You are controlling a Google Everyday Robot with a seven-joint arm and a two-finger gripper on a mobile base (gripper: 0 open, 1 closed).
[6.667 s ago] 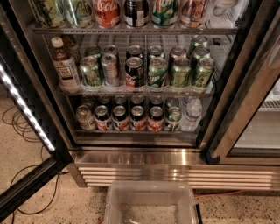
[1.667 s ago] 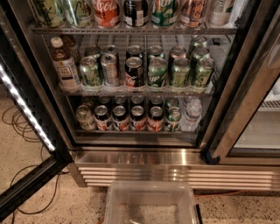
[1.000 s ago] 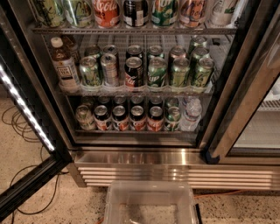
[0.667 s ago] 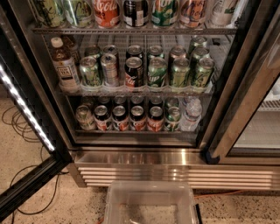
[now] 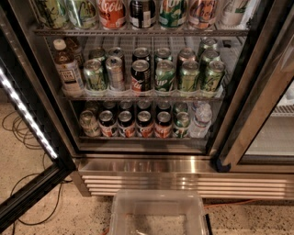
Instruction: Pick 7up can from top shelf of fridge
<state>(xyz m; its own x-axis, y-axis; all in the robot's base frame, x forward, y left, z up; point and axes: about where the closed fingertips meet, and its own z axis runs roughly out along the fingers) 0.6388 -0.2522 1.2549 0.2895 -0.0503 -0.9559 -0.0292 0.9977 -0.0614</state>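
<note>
One clear plastic bin is the closest thing to me, low in the middle of the view on the speckled floor. Dark cables loop over the floor on the left. The gripper isn't anywhere in my camera view, so I can't tell if it's released or clenched on something. Right behind the bin is the fridge with its ribbed steel base. Its door hangs open to the left, with a white light strip running along the edge. The lowest rack holds a row of mostly red-labelled cans plus a water bottle at the right end. The middle rack has a white-capped bottle on the left, then green cans, with a dark Coke can mid-row in front. Furthest up is the top shelf, where the drinks are cut off by the top edge of the view. The 7up can stands upright there, just right of centre, between a dark can and an orange-marked can, with a red Coca-Cola can further left
</note>
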